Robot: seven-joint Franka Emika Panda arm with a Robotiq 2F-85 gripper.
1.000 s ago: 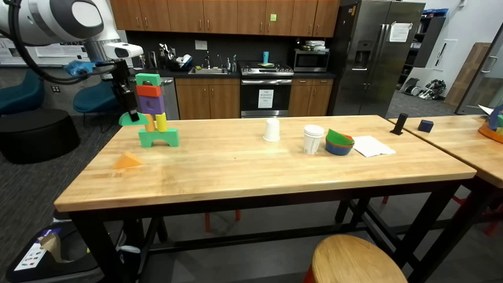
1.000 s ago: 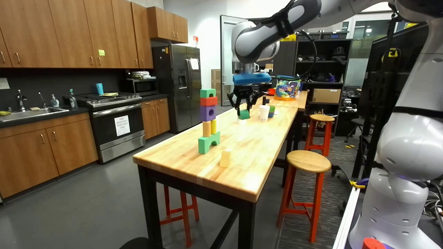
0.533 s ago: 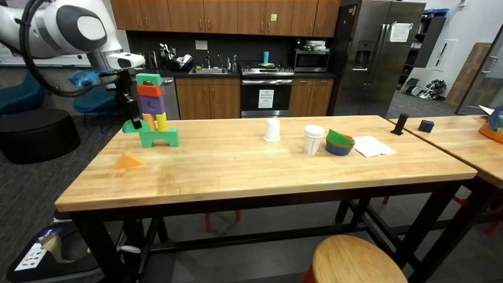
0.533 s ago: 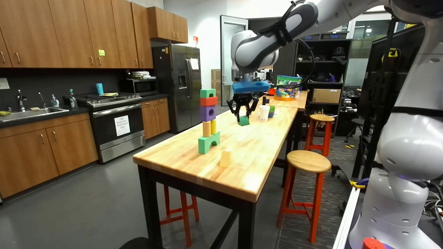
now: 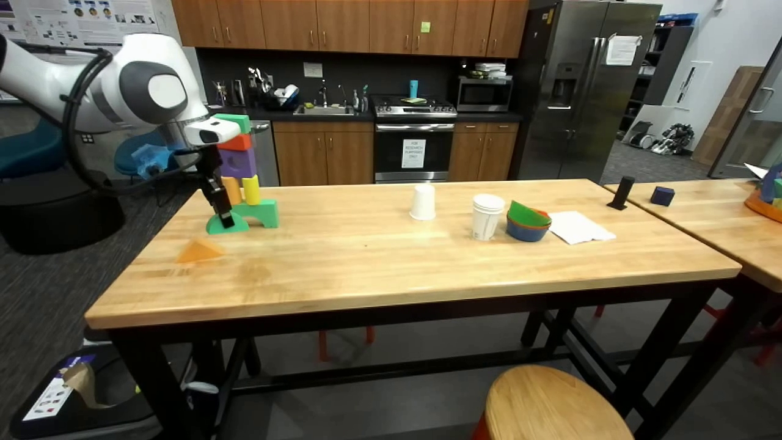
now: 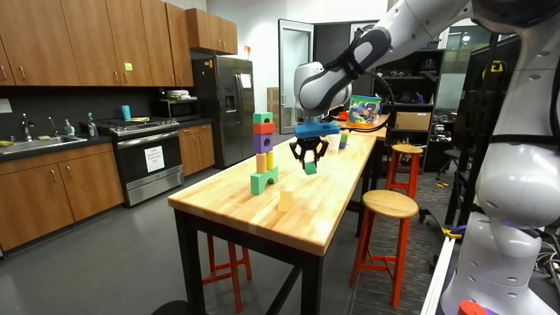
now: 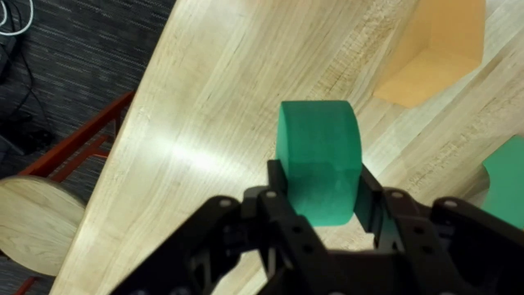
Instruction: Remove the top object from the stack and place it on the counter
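Observation:
The top object, a green half-round block, is off the stack and between my gripper's fingers. It also shows in an exterior view and the wrist view. My gripper is shut on it, a finger pad on each side. The gripper points down low over the counter, beside the stack. The block looks slightly tilted; it is still clear of the wood. The stack stands upright: green arch base, orange and yellow posts, purple, red, small green arch on top. In the wrist view only its green base shows.
An orange wedge block lies close to the gripper, towards the counter's end. White cups, bowls and white paper stand farther along the counter. A stool is beside the counter.
My gripper has moved down with the green block still held, bringing it close to the counter. In an exterior view it also shifted right, beside the stack's base. The stack has not moved.

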